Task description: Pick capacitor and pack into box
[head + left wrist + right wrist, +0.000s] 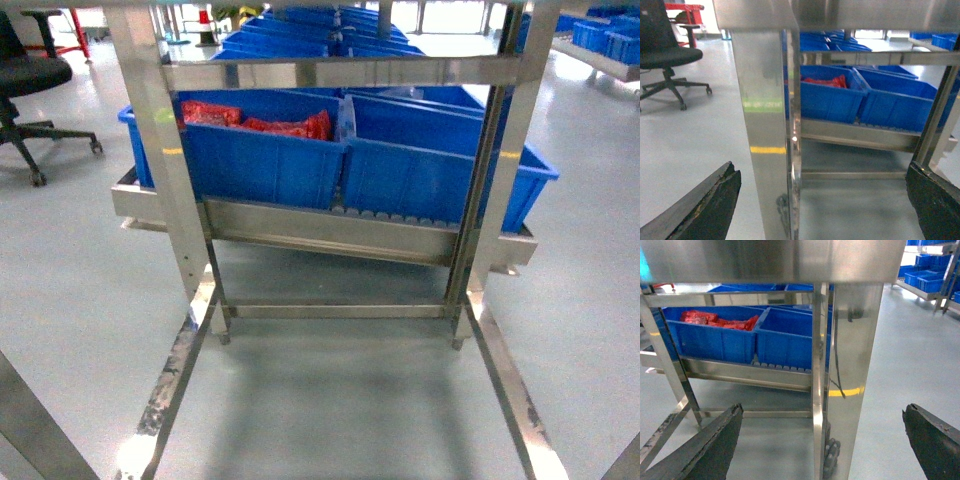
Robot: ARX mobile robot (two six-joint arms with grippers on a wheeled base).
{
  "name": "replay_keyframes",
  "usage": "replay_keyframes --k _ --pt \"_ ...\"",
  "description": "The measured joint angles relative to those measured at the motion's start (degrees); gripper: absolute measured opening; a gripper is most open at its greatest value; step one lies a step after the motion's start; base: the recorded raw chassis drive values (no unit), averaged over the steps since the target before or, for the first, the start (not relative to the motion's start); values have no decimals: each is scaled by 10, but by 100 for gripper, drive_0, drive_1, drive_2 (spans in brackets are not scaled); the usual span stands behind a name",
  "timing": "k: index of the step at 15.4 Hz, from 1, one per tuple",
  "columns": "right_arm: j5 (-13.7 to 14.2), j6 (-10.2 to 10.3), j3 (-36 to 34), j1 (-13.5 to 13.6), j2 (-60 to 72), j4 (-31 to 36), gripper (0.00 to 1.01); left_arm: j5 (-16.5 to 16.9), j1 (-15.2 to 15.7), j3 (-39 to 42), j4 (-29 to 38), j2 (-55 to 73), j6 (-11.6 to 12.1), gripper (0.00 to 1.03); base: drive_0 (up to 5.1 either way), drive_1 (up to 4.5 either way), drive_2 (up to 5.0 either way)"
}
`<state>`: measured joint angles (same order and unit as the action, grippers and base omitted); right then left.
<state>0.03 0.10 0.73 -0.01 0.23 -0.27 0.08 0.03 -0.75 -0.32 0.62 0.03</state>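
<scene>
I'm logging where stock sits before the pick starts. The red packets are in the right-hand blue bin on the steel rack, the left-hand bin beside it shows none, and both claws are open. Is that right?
Not quite: the red packets lie in the left-hand blue bin, and the right-hand blue bin shows none, as the head view shows. The rest holds: both sit on the steel rack, and the left claw and right claw are open.

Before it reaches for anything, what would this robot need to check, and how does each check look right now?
1. Left gripper open: ok, fingers spread wide, nothing between.
2. Right gripper open: ok, also nothing held.
3. Pink box in view: not ok, none visible.
4. Capacitors located: cannot tell; red packets fill the left blue bin, contents unreadable.
5. Clear path to the bins: not ok, steel frame posts stand in front.
</scene>
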Motion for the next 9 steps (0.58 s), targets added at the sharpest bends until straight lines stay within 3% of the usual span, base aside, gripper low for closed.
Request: replay_keyframes --k 9 --pt "0 1 0 0 0 0 98 -1 0 0 0 0 0 98 0 0 0"
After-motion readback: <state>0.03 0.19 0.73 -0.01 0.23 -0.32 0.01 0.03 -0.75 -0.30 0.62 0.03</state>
